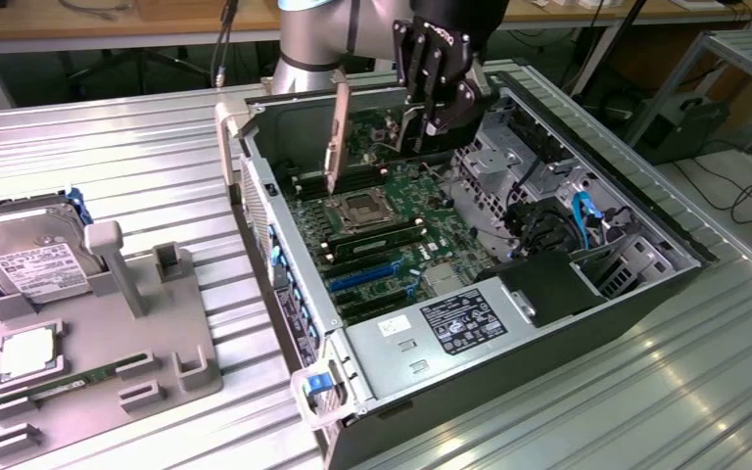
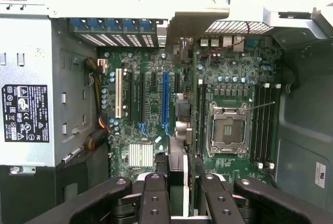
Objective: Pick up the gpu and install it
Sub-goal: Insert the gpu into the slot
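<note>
The gpu point(image 1: 338, 132) hangs upright over the open computer case point(image 1: 670, 257), its silver end bracket toward the exterior view's left. My gripper point(image 1: 431, 119) is shut on its upper edge, above the back part of the motherboard point(image 1: 390, 220). From the wrist, the gpu point(image 2: 178, 164) appears edge-on as a thin dark and green strip between my two black fingers point(image 2: 154, 195), with the gripper point(image 2: 180, 181) closed on it. Below it lies the motherboard point(image 2: 151, 104) with its blue expansion slot point(image 2: 165, 99) and the black slots beside it. The card is above the board, clear of the slots.
A power supply point(image 1: 445, 328) fills the case's near end, and drive cages with blue cables point(image 1: 583, 220) line the exterior view's right. The CPU socket point(image 2: 227, 130) and RAM slots sit beside the card. On the exterior view's left, a grey fixture point(image 1: 154, 352) carries a hard drive point(image 1: 23, 259).
</note>
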You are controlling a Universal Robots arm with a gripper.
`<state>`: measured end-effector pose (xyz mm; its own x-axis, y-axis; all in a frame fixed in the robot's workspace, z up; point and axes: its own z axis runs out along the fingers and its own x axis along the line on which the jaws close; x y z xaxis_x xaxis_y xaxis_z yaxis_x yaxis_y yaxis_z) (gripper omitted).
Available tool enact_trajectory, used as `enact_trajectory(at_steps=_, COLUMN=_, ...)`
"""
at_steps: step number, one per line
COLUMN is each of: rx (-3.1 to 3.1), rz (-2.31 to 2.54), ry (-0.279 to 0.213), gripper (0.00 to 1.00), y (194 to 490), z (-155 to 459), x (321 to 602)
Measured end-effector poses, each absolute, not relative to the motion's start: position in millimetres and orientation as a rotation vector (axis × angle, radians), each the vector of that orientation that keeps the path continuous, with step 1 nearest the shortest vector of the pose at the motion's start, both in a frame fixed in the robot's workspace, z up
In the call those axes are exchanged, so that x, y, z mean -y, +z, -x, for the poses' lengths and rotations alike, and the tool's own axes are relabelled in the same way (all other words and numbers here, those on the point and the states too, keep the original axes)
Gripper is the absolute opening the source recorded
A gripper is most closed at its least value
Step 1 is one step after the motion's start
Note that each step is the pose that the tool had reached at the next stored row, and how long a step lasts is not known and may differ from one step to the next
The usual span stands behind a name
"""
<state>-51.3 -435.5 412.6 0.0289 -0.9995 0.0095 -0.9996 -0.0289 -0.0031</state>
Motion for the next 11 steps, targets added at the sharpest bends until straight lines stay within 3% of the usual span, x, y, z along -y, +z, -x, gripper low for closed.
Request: enact_trajectory(at_steps=11, rx=2.184, rz=-2.248, ry=0.009, gripper=0.28, y=404.2, z=51.3, x=435.7)
